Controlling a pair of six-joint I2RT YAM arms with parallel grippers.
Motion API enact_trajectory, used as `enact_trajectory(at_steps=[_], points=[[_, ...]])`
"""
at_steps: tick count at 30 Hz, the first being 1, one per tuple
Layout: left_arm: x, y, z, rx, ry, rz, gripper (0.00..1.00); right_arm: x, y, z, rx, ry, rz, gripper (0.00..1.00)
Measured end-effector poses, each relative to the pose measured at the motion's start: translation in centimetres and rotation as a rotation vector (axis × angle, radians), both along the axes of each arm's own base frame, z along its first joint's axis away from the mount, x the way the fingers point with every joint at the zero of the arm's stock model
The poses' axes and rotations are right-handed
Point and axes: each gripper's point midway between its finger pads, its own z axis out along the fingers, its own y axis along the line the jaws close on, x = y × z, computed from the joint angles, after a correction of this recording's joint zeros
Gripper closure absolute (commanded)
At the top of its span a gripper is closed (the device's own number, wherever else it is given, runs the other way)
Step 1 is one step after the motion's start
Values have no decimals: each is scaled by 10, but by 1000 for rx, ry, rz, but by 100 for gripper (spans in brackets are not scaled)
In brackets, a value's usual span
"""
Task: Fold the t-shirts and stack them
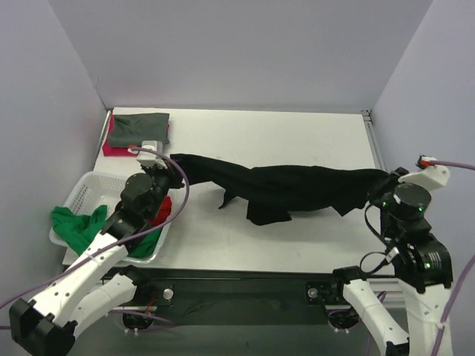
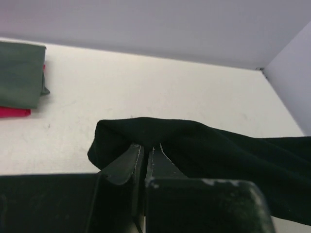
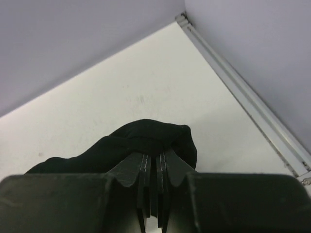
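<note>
A black t-shirt (image 1: 297, 189) stretches in a long band across the table between both arms. My left gripper (image 1: 178, 169) is shut on its left end; in the left wrist view the cloth (image 2: 204, 145) bunches over the closed fingertips (image 2: 146, 151). My right gripper (image 1: 386, 182) is shut on the right end, where the cloth (image 3: 146, 141) wraps over the tips (image 3: 156, 158). A folded grey-green t-shirt (image 1: 141, 126) lies on a pink-red one (image 1: 113, 148) at the back left. Green (image 1: 78, 222) and red (image 1: 165, 208) t-shirts sit in the basket.
A white perforated basket (image 1: 85, 189) stands at the table's left front, under my left arm. A metal rail (image 1: 375, 141) runs along the table's right edge. Grey walls close in the back and both sides.
</note>
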Motion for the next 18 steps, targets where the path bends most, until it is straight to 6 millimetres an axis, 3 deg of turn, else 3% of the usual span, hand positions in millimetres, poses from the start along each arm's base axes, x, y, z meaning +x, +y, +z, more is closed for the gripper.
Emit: enact_trajectory(at_steps=[5, 10, 13, 15, 18], points=[[-17, 18, 59, -35, -106, 31, 100, -32, -13, 61, -20, -135, -28, 100], [-28, 29, 101, -57, -178, 47, 100, -45, -21, 93, -45, -184, -51, 100], [-24, 26, 100, -49, -169, 45, 100, -39, -21, 104, -62, -178, -53, 100], [-12, 18, 85, -22, -127, 38, 100, -25, -21, 106, -80, -148, -59, 100], [14, 2, 48, 28, -31, 19, 100, 11, -20, 94, -116, -55, -72, 100]])
